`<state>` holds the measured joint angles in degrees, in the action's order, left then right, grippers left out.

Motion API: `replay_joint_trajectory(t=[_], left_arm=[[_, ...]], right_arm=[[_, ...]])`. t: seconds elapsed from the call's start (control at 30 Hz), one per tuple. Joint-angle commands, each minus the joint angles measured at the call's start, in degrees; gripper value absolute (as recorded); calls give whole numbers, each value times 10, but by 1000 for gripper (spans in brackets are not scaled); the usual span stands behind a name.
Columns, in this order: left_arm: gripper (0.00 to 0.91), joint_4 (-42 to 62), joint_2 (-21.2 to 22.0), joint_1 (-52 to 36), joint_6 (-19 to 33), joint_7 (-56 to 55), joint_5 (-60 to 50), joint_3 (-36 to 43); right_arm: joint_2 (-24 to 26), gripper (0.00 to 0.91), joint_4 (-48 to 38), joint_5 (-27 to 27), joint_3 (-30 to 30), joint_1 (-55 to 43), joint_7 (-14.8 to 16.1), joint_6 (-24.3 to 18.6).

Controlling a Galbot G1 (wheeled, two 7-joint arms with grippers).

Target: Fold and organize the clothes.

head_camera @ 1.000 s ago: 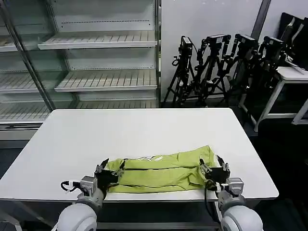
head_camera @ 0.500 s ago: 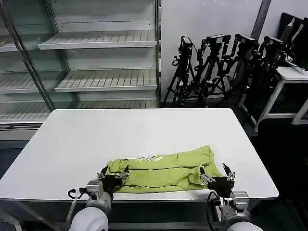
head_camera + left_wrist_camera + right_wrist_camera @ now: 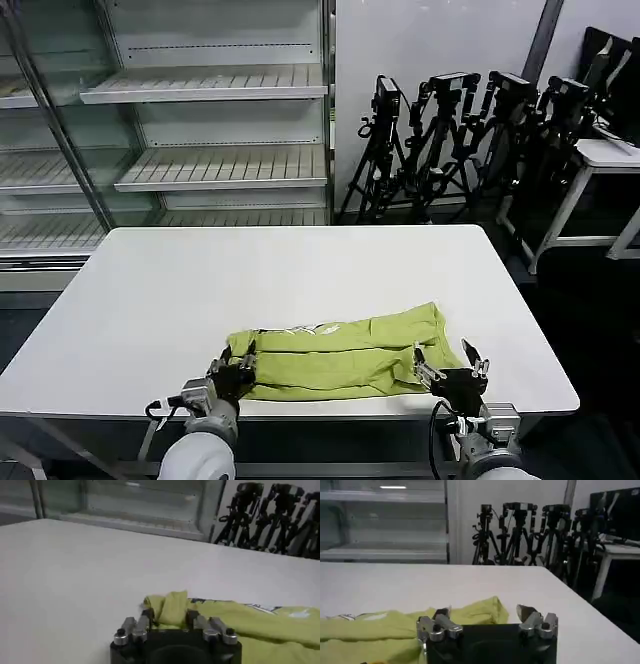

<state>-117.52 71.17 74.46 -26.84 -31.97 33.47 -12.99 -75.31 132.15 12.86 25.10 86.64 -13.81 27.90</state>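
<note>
The left gripper (image 3: 238, 368) has its fingers (image 3: 145, 621) pinched on one end of the soft lime-green T-shirt (image 3: 340, 355), which lies folded in a long strip near the front edge of the flat white table (image 3: 290, 280). The right gripper (image 3: 447, 372) sits just beside the shirt's other end, fingers (image 3: 526, 612) spread wide and holding nothing.

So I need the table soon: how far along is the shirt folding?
Partly done. The lime yellow-green soft fabric T-shirt already lies folded lengthwise into a long band near the white table's front edge. In hand: the left gripper pinches the band's end; the right gripper is open at the other end. Left: folding the band shorter into a compact stack.
</note>
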Motion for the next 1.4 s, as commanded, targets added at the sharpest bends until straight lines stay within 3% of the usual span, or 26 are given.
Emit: replay_joint_trajectory(t=[0.03, 0.2, 0.43, 0.93, 1.2, 1.4], left_arm=[[40, 0, 16, 12, 28, 3, 24, -6], [40, -23, 9, -4, 47, 6, 33, -28], [50, -35, -34, -11, 47, 13, 80, -99], [40, -10, -179, -20, 5, 46, 243, -271], [40, -60, -148, -44, -37, -1, 498, -260], [40, -75, -80, -77, -11, -8, 559, -203]], right_arm=[[-3, 907, 4, -1, 0, 3, 0, -3], [-4, 907, 5, 10, -1, 3, -3, -4], [-4, 907, 8, 10, 2, 1, -4, -4], [-9, 907, 3, 13, 4, -2, -5, -3], [-17, 907, 0, 10, 3, 4, -6, -5], [-17, 907, 1, 9, 10, 16, -6, -5]])
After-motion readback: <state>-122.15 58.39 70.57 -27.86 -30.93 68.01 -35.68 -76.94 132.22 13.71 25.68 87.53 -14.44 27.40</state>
